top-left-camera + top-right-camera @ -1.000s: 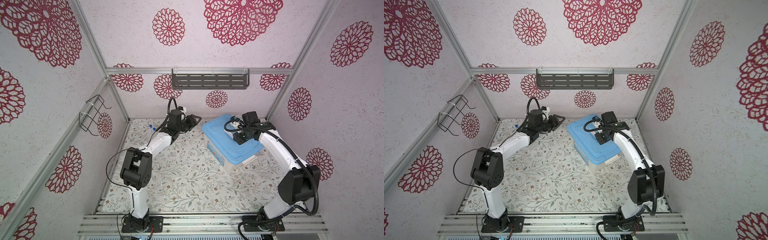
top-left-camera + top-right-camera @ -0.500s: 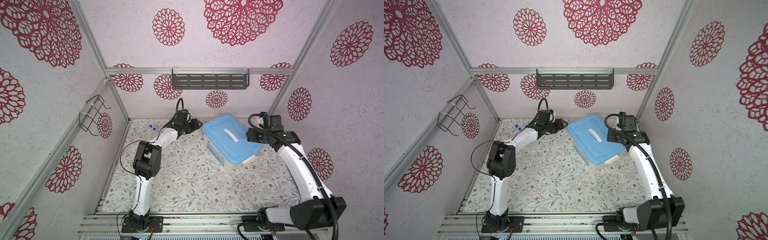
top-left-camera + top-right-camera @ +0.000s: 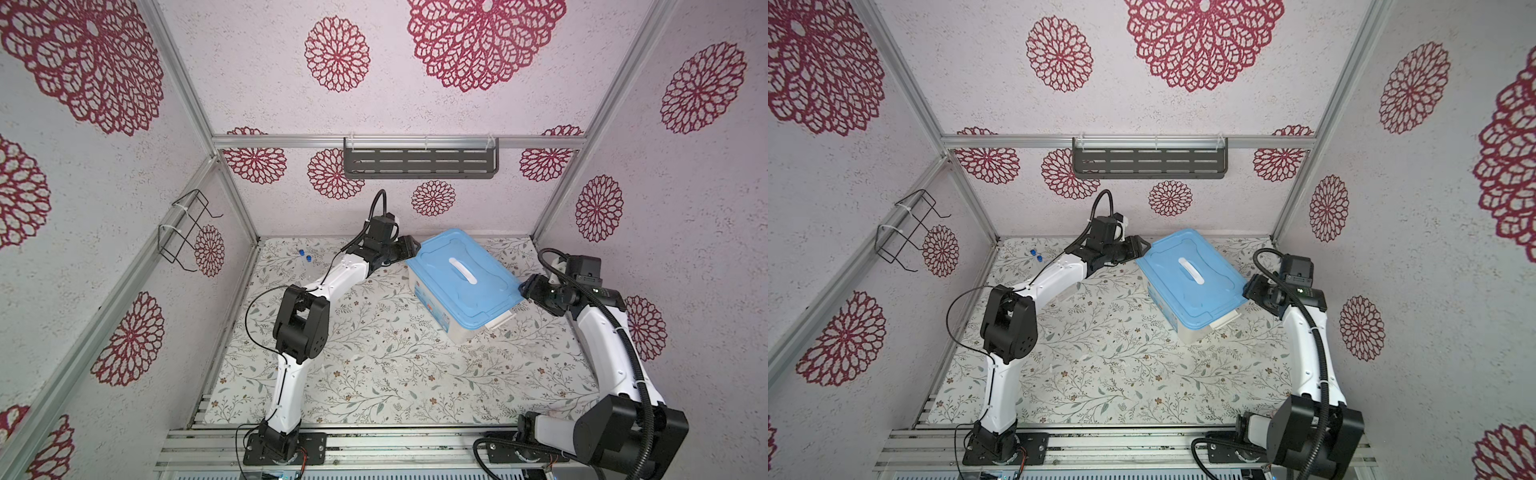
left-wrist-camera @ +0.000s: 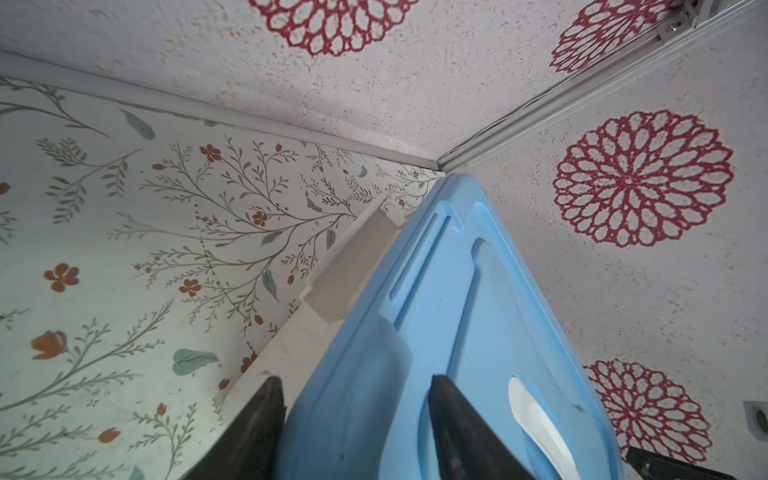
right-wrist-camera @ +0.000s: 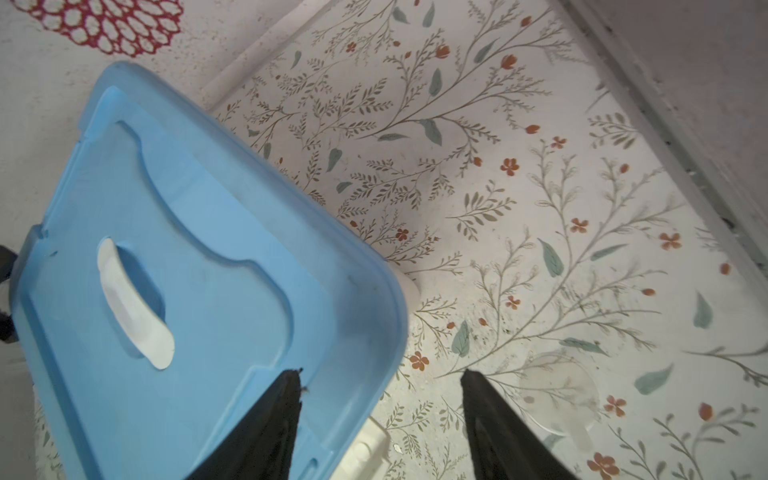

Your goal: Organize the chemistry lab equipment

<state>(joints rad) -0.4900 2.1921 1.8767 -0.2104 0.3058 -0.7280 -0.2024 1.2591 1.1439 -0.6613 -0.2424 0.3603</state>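
Two clear tubes with blue caps [image 3: 304,255] [image 3: 1036,255] lie on the mat at the far left, away from both arms. A small clear vessel [image 5: 557,390] sits on the mat beside my right gripper. The light-blue lid [image 3: 440,270] [image 3: 1217,291] covers the white tub [image 3: 440,320]. My left gripper [image 3: 411,249] [image 4: 353,384] is open, and its jaws straddle the lid's far-left rim [image 4: 357,415]. At the lid's right corner [image 5: 353,332] my right gripper [image 3: 524,289] [image 5: 379,374] is open, one finger over the lid and one over the mat. Whatever is in the tub is hidden.
A dark slotted shelf [image 3: 419,162] hangs on the back wall and a wire rack [image 3: 187,228] on the left wall. The tub's white latch tab [image 3: 500,320] sticks out at its near right. The floral mat [image 3: 395,365] lies in front of the tub.
My right arm swung off the lid's top, round to the tub's right side, and its gripper now sits at the lid's right corner. The left gripper edged closer to the lid's far-left rim.
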